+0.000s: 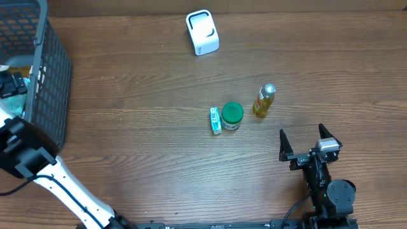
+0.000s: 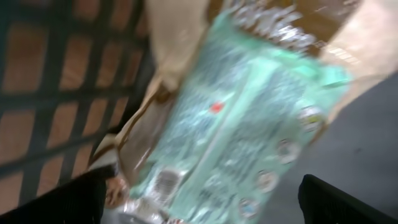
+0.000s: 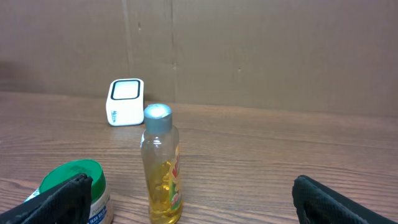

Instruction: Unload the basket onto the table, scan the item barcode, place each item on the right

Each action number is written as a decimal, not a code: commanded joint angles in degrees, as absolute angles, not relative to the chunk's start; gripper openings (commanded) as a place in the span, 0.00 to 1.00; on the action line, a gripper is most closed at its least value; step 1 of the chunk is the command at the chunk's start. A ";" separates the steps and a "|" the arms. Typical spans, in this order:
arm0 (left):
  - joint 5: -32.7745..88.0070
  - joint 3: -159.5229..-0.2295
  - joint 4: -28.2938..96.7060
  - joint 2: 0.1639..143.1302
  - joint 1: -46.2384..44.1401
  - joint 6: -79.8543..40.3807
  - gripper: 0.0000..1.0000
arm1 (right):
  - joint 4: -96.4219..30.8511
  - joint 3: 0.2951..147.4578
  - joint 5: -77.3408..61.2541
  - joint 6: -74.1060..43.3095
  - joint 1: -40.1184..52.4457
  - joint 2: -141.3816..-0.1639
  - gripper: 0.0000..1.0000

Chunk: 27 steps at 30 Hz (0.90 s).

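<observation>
My left tool [image 2: 205, 202] standing spread wide, gripping nothing, hovering over mint packet [image 2: 236, 124] inside basket [image 1: 54, 70] at 9 o'clock of tabletop [image 1: 159, 172]; only left wrist view showing packet close, blurred. My right tool [image 1: 301, 131] sitting released at 5 o'clock. Right wrist view facing bottle [image 3: 160, 168], jar [image 3: 73, 182] at its 8 o'clock, scanner [image 3: 125, 101] at 11. Overhead showing small box [image 1: 215, 119] just beside jar's 9 o'clock.

White left arm [image 1: 63, 184] stretched from 6 o'clock towards 9 o'clock, left pincer [image 2: 199, 193] spread wide, right arm [image 1: 327, 191] low at 5 o'clock, right pincer [image 1: 303, 137] aimed at 12 o'clock, jaws wide apart
</observation>
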<state>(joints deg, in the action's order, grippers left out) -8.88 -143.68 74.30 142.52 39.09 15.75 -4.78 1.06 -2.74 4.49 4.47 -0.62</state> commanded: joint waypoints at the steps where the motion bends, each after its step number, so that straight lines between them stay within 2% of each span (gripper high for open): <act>1: -9.65 -141.78 73.03 142.21 37.50 21.71 1.00 | -4.64 0.45 -2.87 4.58 4.25 -0.16 1.00; 27: -10.48 -129.43 60.60 142.21 37.89 32.21 0.99 | -4.64 0.45 -2.87 4.58 4.25 -0.16 1.00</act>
<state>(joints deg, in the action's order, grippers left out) -10.15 -132.22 61.80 142.52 37.23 29.23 -4.80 1.06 -2.76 4.51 4.49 -0.62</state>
